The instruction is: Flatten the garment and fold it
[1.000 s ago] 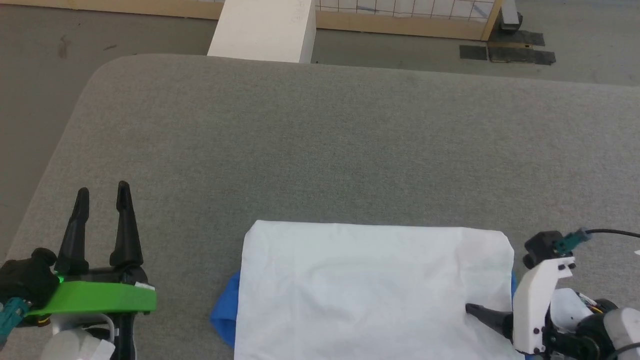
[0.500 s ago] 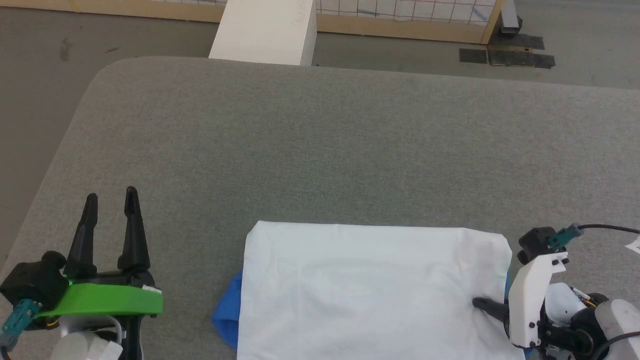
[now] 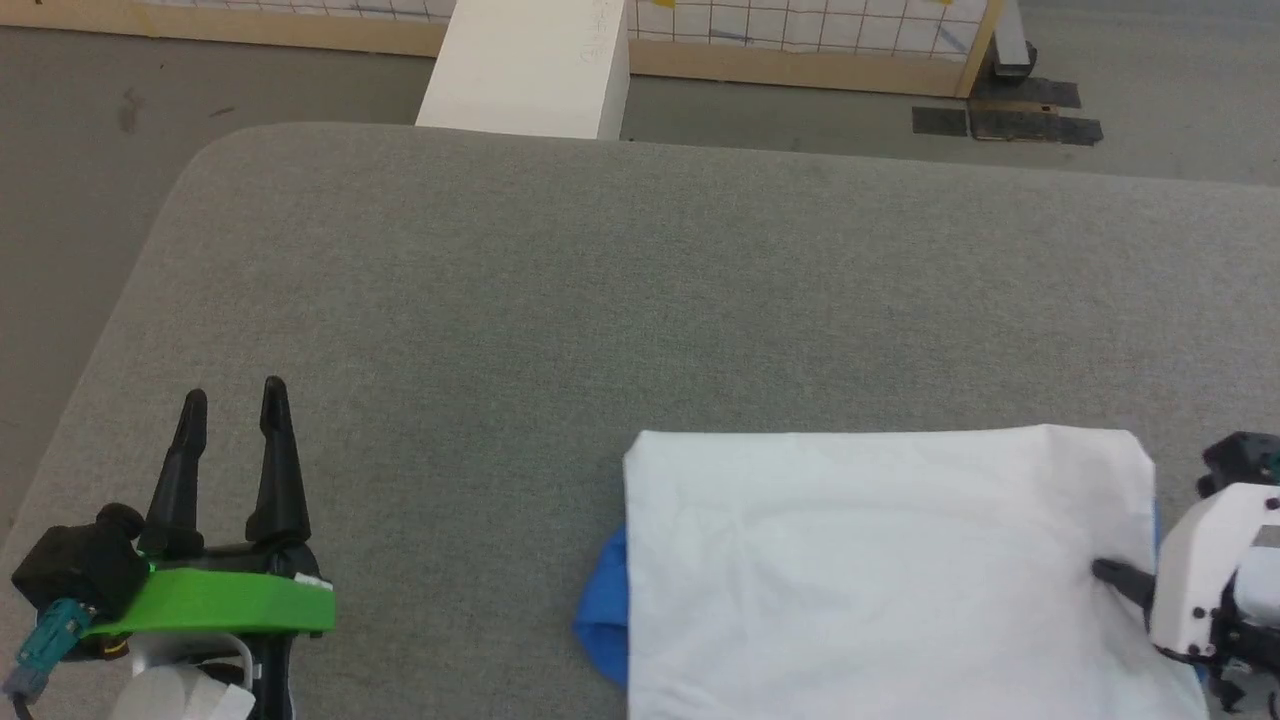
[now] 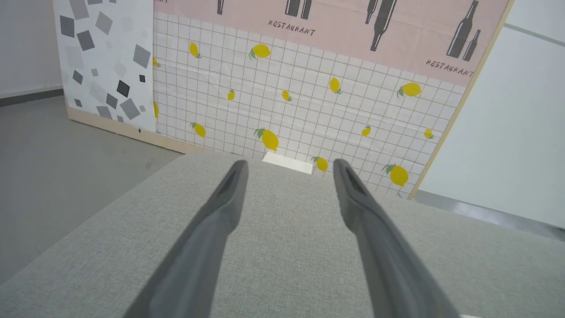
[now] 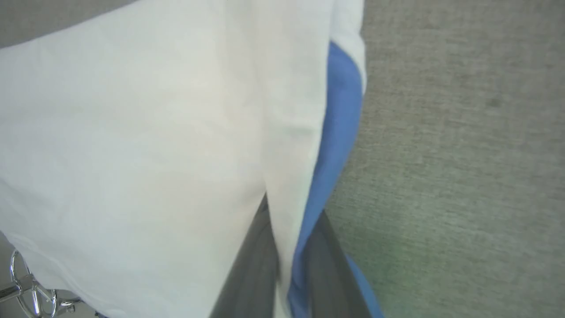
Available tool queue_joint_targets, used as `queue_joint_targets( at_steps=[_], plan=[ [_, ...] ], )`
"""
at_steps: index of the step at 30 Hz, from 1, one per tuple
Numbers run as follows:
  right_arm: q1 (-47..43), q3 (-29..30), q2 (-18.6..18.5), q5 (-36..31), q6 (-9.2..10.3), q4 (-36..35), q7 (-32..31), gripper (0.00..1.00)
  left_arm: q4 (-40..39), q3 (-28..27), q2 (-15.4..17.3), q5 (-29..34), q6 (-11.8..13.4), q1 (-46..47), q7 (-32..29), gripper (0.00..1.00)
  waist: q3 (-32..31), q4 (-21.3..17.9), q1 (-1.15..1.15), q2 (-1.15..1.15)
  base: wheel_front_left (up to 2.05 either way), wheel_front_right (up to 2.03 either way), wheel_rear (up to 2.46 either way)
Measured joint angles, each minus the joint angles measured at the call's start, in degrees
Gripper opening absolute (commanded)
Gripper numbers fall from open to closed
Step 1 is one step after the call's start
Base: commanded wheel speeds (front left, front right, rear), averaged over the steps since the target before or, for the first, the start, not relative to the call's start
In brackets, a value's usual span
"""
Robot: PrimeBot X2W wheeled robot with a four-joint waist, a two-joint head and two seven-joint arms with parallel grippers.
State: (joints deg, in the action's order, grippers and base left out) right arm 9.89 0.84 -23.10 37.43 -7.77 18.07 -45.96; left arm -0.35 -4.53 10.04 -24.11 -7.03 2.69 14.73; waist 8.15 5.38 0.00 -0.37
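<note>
Pinching the garment (image 3: 880, 570) at its right edge: right fingers (image 3: 1112, 578) closed tight on the white and blue layers together. The garment lies as a flat white rectangle on the near right part of the desk (image 3: 600, 300), a blue sleeve poking out on its left. Left fingers (image 3: 275, 450) spread wide, holding nothing, above the desk's near left corner. My read: a fold or drag from this edge. I'd lift low, go slowly, hold both layers, and bring the left fingers over to pin the cloth against bunching.
</note>
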Motion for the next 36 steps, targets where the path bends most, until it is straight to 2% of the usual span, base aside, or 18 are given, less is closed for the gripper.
queue_joint_targets(
  at_steps=[7,10,13,18,22,25,30,34,36],
  plan=[
    [-0.03,11.4,-1.08,-8.48,0.13,3.27,-2.69,0.0,0.31,0.31,-0.21,0.01,-0.02,-0.03,0.0,1.0,0.16,-0.2,0.0,0.0,0.0,0.0,0.0],
    [0.09,16.19,0.09,-14.3,0.14,3.99,-4.17,0.0,0.53,0.45,-0.31,0.01,-0.03,-0.04,0.0,1.0,0.17,-0.41,0.0,0.0,0.0,0.0,0.0],
    [0.85,18.4,2.19,-18.52,0.16,3.3,-5.81,0.0,0.77,0.52,-0.38,0.01,-0.03,-0.04,0.0,1.0,0.09,-0.67,0.0,0.0,0.0,0.0,0.0],
    [0.87,15.03,2.69,-23.58,0.19,-1.8,-10.73,0.0,1.34,0.68,-0.44,0.01,-0.05,-0.18,0.0,1.0,-0.57,-1.14,0.0,0.0,0.0,0.0,0.0],
    [0.78,10.4,2.44,-24.13,0.19,-9.58,-18.23,0.0,1.58,0.8,-0.51,0.0,-0.05,-0.36,0.0,1.0,-1.46,-1.56,0.0,0.0,0.0,0.0,0.0],
    [0.63,6.43,2.33,-22.6,0.19,-16.52,-23.45,0.0,1.77,1.08,-0.6,0.0,-0.05,-0.39,0.0,1.0,-2.11,-1.91,0.0,0.0,0.0,0.0,0.0],
    [0.62,0.8,2.98,-18.96,0.19,-24.24,-28.61,0.0,1.8,1.38,-0.76,0.0,-0.05,-0.4,0.0,1.0,-2.49,-1.93,0.0,0.0,0.0,0.0,0.0],
    [0.64,-3.98,5.45,-16.94,0.19,-25.97,-29.77,0.0,1.78,1.6,-0.85,-0.03,-0.05,-0.4,0.0,1.0,-2.21,-1.58,0.0,0.0,0.0,0.0,0.0],
    [0.88,-7.47,7.81,-16.18,0.19,-25.32,-29.11,0.0,1.78,1.75,-0.92,-0.1,-0.05,-0.4,0.0,1.0,-1.91,-1.07,0.0,0.0,0.0,0.0,0.0]
  ],
)
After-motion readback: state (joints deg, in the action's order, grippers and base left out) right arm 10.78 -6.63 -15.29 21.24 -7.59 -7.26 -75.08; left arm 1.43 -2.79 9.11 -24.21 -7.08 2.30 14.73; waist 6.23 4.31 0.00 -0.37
